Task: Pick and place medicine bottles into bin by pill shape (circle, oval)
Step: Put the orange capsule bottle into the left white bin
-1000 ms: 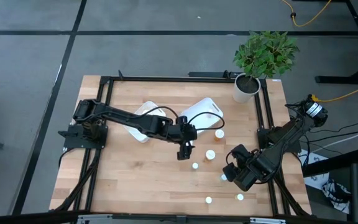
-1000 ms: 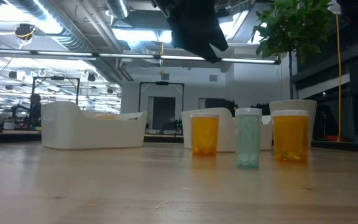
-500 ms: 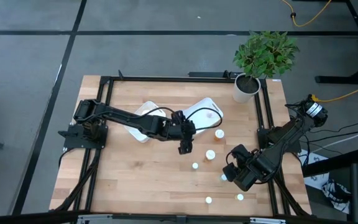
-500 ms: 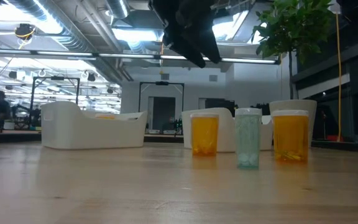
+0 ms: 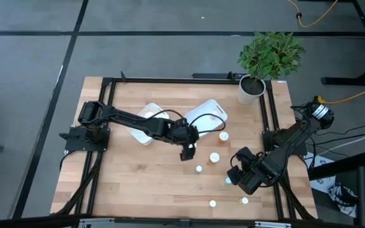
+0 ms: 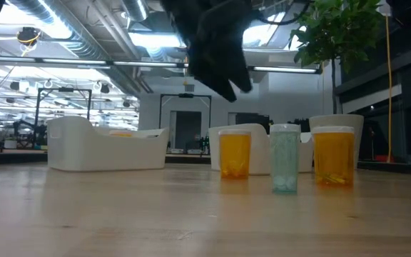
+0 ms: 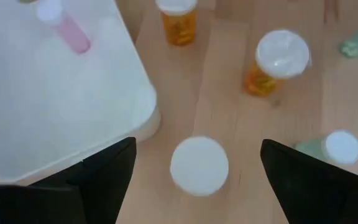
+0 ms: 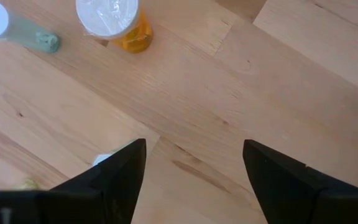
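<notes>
Fingers of the left gripper [image 7: 194, 163] stand wide apart, empty, above a white-capped bottle [image 7: 199, 166] beside the white tray [image 7: 55, 99], while the right gripper [image 8: 194, 163] also gapes empty.

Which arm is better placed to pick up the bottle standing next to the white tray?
Left, probably. The left gripper hangs open right over that white-capped bottle beside the tray. The right gripper waits near the table's right edge, farther away.
</notes>
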Controlling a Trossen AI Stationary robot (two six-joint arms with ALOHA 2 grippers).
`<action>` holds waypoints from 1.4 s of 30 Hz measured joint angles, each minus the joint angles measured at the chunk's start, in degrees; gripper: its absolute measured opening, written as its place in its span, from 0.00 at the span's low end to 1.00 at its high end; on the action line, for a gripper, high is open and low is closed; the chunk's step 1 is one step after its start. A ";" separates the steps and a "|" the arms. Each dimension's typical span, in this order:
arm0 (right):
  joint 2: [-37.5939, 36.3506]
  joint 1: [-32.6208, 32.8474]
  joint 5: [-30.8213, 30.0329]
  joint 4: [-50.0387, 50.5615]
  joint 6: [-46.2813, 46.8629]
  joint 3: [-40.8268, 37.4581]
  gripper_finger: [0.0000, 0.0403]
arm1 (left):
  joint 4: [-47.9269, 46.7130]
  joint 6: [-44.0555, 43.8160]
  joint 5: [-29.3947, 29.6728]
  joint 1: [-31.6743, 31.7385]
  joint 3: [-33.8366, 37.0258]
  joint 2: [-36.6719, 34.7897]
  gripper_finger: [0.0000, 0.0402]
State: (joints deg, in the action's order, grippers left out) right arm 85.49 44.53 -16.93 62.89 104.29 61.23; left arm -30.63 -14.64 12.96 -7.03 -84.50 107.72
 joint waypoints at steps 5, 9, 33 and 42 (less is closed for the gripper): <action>0.01 0.01 -0.02 -0.12 0.00 0.00 0.67 | 0.37 -0.35 0.10 -0.22 1.73 0.99 0.84; 0.00 0.00 -0.04 -0.08 0.02 0.00 0.67 | 1.50 -1.37 0.54 -0.13 2.78 1.97 0.84; 0.02 0.00 -0.01 -0.33 -0.02 0.00 0.67 | 4.50 -1.35 0.89 -0.30 2.95 7.94 0.80; 0.02 0.01 -0.02 -0.30 -0.02 0.00 0.67 | 4.63 -1.83 0.87 -0.31 2.92 7.94 0.53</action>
State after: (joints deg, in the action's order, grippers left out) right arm 85.52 44.54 -16.95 62.59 104.27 61.23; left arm -26.00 -16.47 13.83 -7.33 -81.58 115.66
